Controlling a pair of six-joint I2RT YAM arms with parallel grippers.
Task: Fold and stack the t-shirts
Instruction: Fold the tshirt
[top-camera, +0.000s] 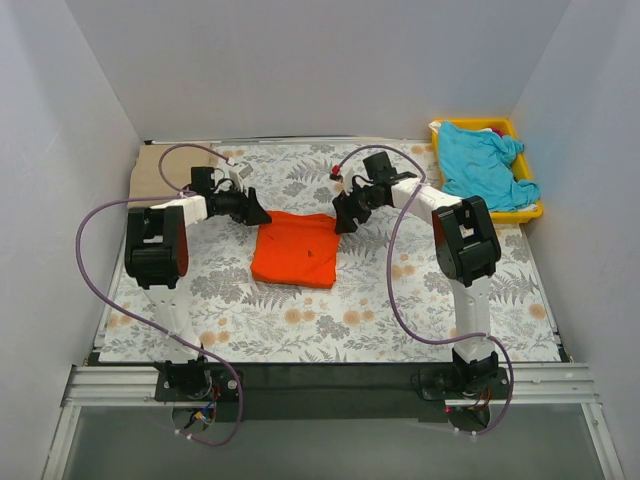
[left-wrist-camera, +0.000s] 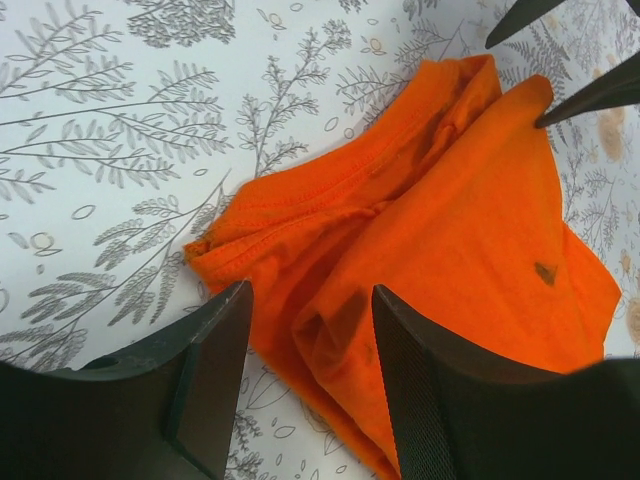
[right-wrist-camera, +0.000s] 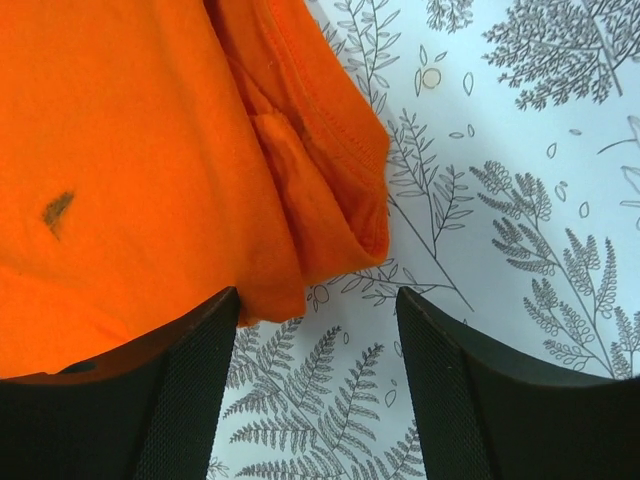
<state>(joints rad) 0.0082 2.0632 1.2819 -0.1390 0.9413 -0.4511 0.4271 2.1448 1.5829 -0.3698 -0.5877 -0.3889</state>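
The orange-red t-shirt lies folded into a rough square on the printed cloth in the middle of the table. It also shows in the left wrist view and the right wrist view. My left gripper is open and empty over the shirt's far left corner. My right gripper is open and empty just past the shirt's far right corner. The turquoise t-shirt lies bunched in the yellow tray. A tan cardboard sheet lies flat at the far left over the cloth's edge.
A grey cloth with fern and orange flower print covers the table. The yellow tray stands at the back right against the wall. White walls close in on the left, back and right. A bit of pink cloth shows at the tray's far edge.
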